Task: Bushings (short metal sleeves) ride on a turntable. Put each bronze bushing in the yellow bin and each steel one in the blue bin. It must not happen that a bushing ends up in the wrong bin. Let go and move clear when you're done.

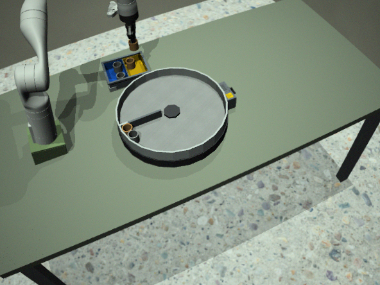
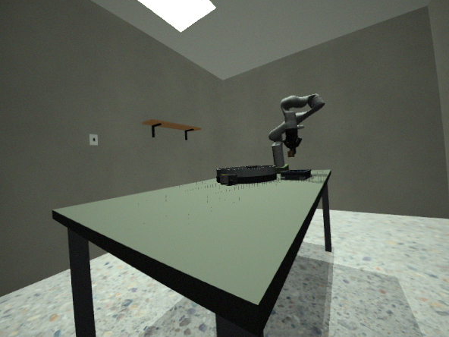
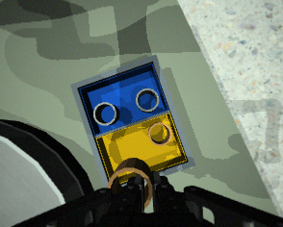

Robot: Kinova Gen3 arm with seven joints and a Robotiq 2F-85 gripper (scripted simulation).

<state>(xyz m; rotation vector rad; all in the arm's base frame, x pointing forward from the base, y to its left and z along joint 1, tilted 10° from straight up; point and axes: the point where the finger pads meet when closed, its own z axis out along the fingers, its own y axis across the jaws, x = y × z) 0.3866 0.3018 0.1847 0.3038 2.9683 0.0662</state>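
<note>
My gripper point(image 1: 133, 40) point(image 2: 291, 150) point(image 3: 147, 181) is shut on the wall of a bronze bushing point(image 1: 133, 46) point(image 2: 290, 154) point(image 3: 132, 165). It hangs above the table, and in the wrist view the bushing overlaps the near edge of the yellow bin point(image 1: 140, 67) point(image 3: 129, 148). Another bronze bushing point(image 1: 130, 65) point(image 3: 160, 143) stands in that bin. The blue bin point(image 1: 110, 74) point(image 3: 126, 91) holds two steel bushings point(image 1: 117, 68) point(image 3: 105, 124). On the turntable point(image 1: 192, 106) point(image 2: 246, 172) point(image 3: 21, 185), a bronze bushing point(image 1: 127, 131) and a steel bushing point(image 1: 134, 138) stand beside each other at the left wall.
A dark bar point(image 1: 144, 118) lies across the turntable's left part, next to the bronze bushing. A dark hub point(image 1: 172, 111) is at its centre. A grey box point(image 1: 232, 102) point(image 2: 228, 180) sits against its outer wall. The bins share one grey tray close to the turntable and the table's back edge.
</note>
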